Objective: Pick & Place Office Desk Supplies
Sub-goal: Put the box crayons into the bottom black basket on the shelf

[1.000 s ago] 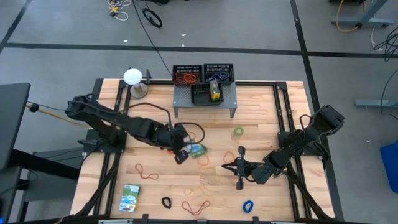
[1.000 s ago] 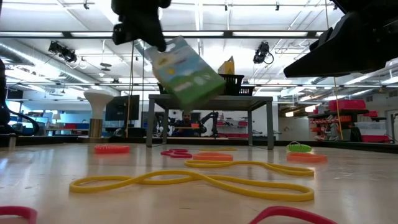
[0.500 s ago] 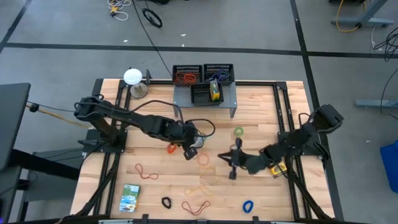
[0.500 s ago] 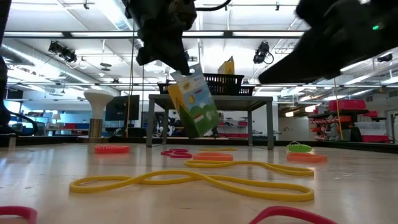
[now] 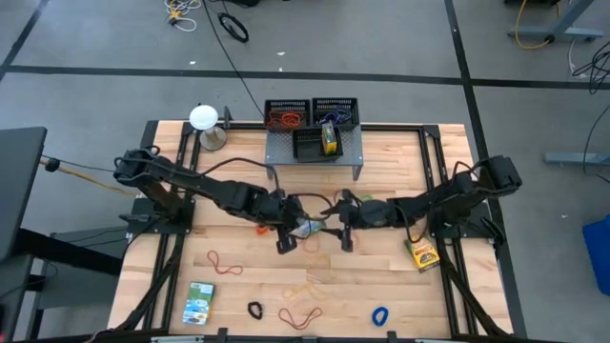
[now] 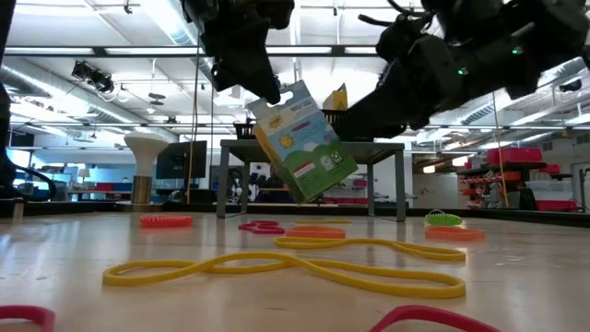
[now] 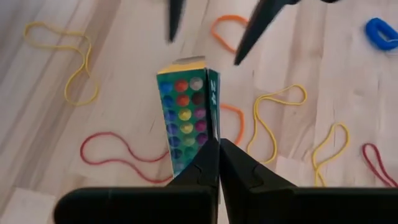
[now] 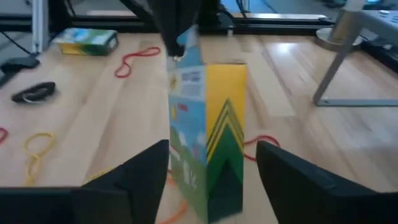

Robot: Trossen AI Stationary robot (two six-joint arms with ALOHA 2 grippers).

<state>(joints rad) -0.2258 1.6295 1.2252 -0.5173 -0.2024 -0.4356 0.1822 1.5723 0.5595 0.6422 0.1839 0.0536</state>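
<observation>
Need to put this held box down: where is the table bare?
Bare table back right, beside the grey shelf, behind the green band. Also front right, between the blue band and the yellow box. Crowded: front middle, around the red band and black band.

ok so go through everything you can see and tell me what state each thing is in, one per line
Left tool: shut on the crayon box.
Crayon box: held off the table, tilted.
Right tool: open, fingers either side of the crayon box.
Second box: lying flat near the table's front edge.
Third box: lying flat by the right arm's base.
Yellow band: loose on the table.
Mesh trays: on the shelf, holding bands.
</observation>
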